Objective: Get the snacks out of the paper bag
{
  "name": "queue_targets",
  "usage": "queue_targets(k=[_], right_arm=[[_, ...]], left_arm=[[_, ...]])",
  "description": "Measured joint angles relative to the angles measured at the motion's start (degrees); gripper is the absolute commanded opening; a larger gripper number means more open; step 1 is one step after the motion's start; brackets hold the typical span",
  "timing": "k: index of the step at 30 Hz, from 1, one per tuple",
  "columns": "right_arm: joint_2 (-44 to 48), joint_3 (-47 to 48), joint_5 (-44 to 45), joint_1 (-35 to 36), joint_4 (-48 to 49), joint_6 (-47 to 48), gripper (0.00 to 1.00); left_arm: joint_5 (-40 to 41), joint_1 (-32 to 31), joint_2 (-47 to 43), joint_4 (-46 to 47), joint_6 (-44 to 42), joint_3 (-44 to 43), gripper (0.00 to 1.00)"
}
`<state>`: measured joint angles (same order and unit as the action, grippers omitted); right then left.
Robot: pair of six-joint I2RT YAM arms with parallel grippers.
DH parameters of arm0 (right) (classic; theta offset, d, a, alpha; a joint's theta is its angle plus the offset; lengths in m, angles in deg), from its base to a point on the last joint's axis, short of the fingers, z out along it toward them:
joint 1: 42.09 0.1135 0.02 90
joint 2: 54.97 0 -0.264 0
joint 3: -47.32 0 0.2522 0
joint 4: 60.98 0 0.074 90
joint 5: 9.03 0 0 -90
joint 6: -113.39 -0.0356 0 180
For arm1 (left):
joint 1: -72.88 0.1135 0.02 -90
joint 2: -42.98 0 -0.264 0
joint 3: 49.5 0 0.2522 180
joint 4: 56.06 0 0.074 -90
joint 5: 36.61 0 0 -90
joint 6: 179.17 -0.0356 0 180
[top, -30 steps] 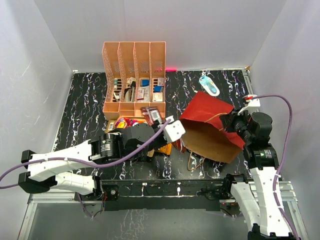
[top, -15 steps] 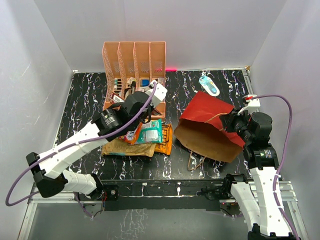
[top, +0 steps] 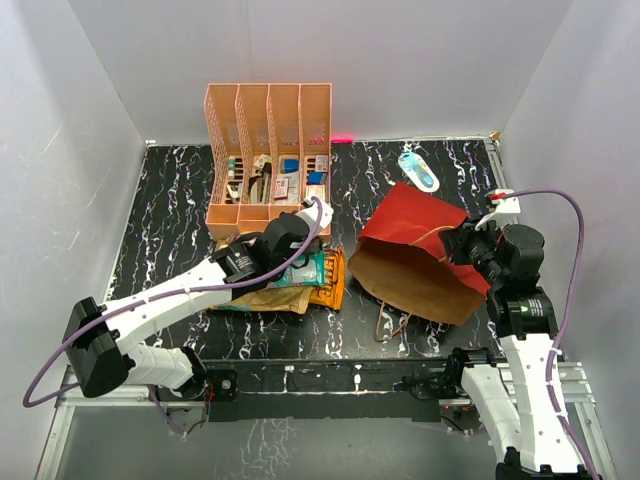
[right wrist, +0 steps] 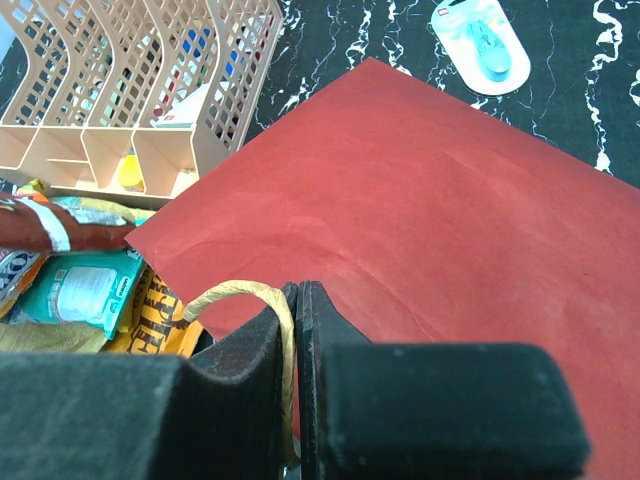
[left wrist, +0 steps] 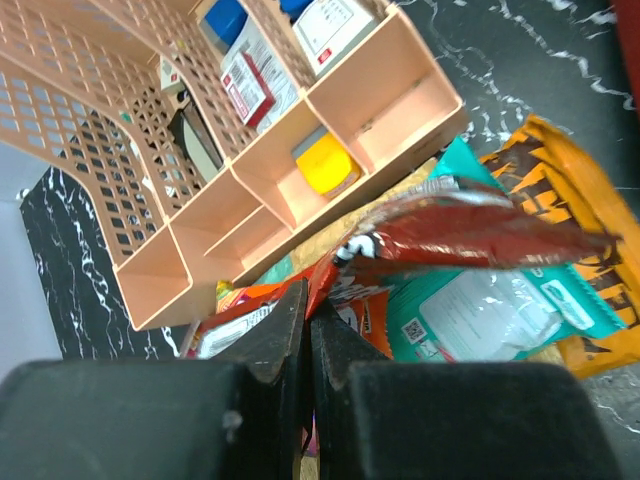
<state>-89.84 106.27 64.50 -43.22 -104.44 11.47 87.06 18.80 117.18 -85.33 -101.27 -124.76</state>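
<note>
**Red chip bag [left wrist: 450, 235] lifted out, paper bag [top: 415, 225] held by handle**

On the black tabletop [top: 170, 200] the paper bag lies on its side at the right, with its mouth toward the front. The right fingers [right wrist: 297, 335] are closed on its loop handle [right wrist: 240, 293]. Just before the peach organiser [top: 268, 150], the left fingers [left wrist: 305, 335] pinch the red chip bag over the teal-white packet [left wrist: 480, 310].
</note>
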Motion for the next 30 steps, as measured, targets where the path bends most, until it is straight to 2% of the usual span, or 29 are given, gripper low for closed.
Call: queue_targets(k=[10, 19, 30], right_arm=[[-0.4, 0.0, 0.0, 0.0, 0.0, 0.0, 0.08], [-0.4, 0.0, -0.2, 0.1, 0.0, 0.0, 0.08], [-0.5, 0.0, -0.4, 0.3, 0.0, 0.0, 0.08]], left_arm=[[1.4, 1.9, -6.4, 7.0, 3.7, 10.2, 0.00], [-7.5, 1.9, -17.0, 13.9, 4.9, 23.9, 0.00], [-11.4, 1.9, -18.5, 16.7, 5.4, 30.8, 0.00]])
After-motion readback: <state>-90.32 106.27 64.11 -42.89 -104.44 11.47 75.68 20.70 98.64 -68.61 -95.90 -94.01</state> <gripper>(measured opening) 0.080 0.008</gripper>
